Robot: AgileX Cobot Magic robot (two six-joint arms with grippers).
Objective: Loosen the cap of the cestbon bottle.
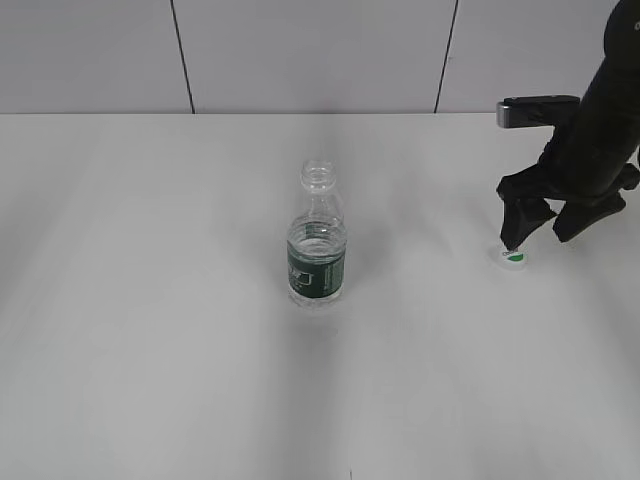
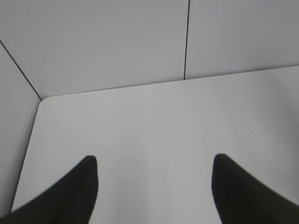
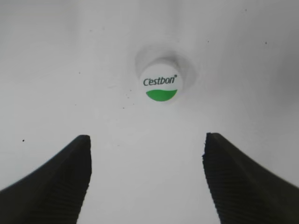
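The white worktop [image 1: 150, 350] fills most of the exterior view and meets a pale panelled wall [image 1: 300, 50] crossed by thin dark seams. Its rounded far corner shows in the left wrist view.

The right arm [image 1: 600, 120], black and bulky, comes down from the upper right edge of the exterior view with its wrist camera jutting to the left. Its right pincer [image 1: 545, 232] hangs low over the worktop, released, with the two dark fingers spread well apart and nothing between them.

The cestbon bottle [image 1: 317, 240] stands upright near the middle of the worktop, well apart from the arm. It is clear plastic with ribbed shoulders and a dark green label band around the lower body, and its threaded neck is bare and open at the top.

The left pincer [image 2: 154, 175] appears only in its own wrist view, also released, its fingers wide over bare worktop.

The cap [image 3: 160, 81] lies off the bottle, flat on the worktop on the right, just beside the tip of the right pincer's left-hand finger [image 1: 520, 225] in the exterior view. In the right wrist view it sits ahead of the open fingers, not between them, top face up with green lettering and a green half-circle.
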